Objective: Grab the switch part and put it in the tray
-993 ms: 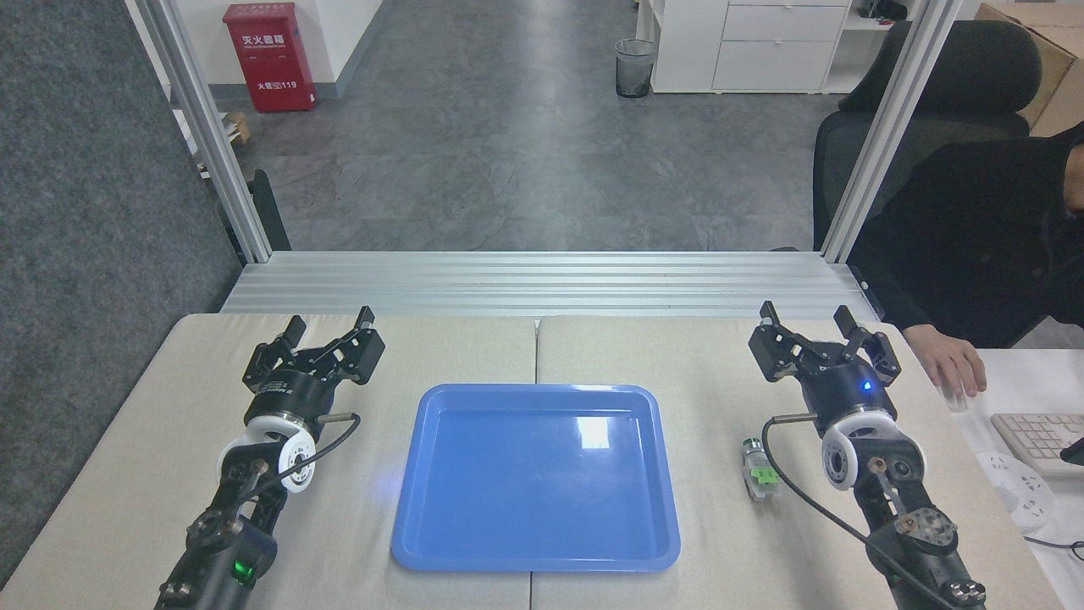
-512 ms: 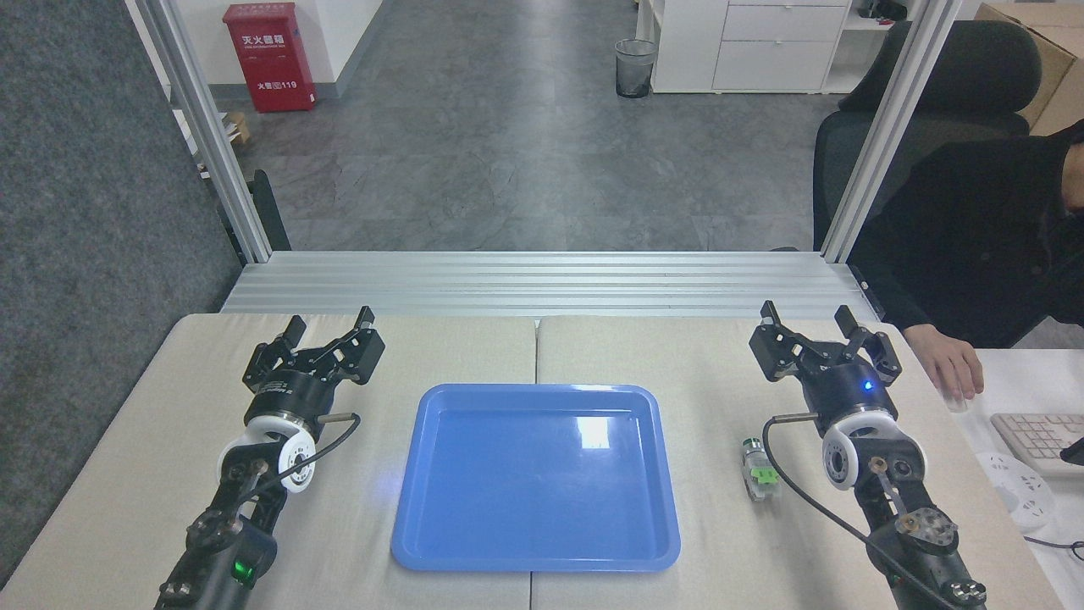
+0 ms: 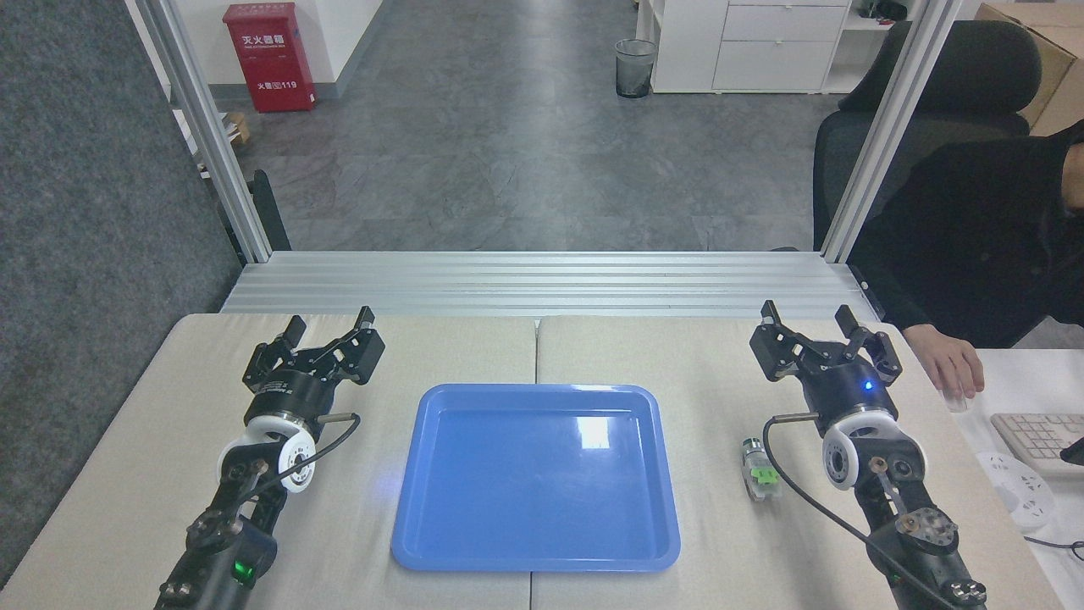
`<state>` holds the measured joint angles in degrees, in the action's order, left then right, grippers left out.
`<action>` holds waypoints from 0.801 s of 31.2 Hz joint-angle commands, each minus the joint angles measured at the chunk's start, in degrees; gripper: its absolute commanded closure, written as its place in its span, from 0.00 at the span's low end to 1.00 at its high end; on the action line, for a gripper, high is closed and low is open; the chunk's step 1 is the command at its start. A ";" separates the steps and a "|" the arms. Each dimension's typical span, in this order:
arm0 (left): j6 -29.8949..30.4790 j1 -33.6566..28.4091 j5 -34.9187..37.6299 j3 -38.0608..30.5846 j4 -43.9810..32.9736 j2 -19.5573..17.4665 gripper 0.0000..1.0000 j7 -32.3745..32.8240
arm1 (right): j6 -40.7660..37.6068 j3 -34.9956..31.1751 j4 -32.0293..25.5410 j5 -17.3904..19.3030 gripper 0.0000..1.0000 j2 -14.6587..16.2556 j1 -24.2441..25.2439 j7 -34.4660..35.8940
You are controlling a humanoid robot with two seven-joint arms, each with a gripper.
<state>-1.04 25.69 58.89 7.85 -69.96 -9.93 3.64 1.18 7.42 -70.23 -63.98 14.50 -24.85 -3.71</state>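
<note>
In the head view, the blue tray [image 3: 536, 477] is lying flat in the middle of the beige table [image 3: 135, 474], with nothing sitting in it. The switch part [image 3: 756, 468] is lying on the table just to the right of the tray, outside its rim, close beside the right arm's cable. The right gripper [image 3: 807, 319] is hovering beyond the switch part, well apart from it, with its fingers spread and holding nothing. The left gripper [image 3: 329, 323] is hanging over the table to the left of the tray, fingers likewise spread and empty. At the right edge, a person's hand [image 3: 955, 364] is resting on a white desk near a keyboard [image 3: 1037, 439].
</note>
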 commanded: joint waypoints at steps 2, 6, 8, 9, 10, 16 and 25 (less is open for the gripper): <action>-0.02 0.06 0.00 -0.02 0.00 0.00 0.00 -0.04 | -0.03 0.05 0.00 0.00 0.00 0.00 -0.02 0.02; -0.02 -0.02 0.00 0.06 0.00 0.00 0.00 -0.04 | -0.03 0.05 0.00 0.00 0.00 0.00 -0.02 -0.07; -0.02 -0.02 0.00 -0.02 0.00 0.00 0.00 -0.04 | -0.03 0.05 0.00 0.00 0.00 0.00 0.07 0.02; -0.02 -0.02 0.00 0.06 0.00 0.00 0.00 -0.04 | -0.03 -0.04 0.00 0.00 0.00 0.00 -0.02 0.02; -0.02 -0.02 0.00 -0.02 0.00 0.00 0.00 -0.04 | -0.03 0.05 0.00 0.00 0.00 0.00 -0.02 0.02; -0.02 -0.02 0.00 -0.02 0.00 0.00 0.00 -0.04 | -0.03 0.05 0.00 0.00 0.00 0.00 0.07 -0.07; -0.02 -0.02 0.00 -0.02 0.00 0.00 0.00 -0.04 | -0.03 0.05 0.00 0.00 0.00 -0.08 0.15 0.02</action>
<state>-1.04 25.69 58.89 7.84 -69.96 -9.93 3.64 1.18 7.44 -70.22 -63.98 14.50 -24.83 -3.71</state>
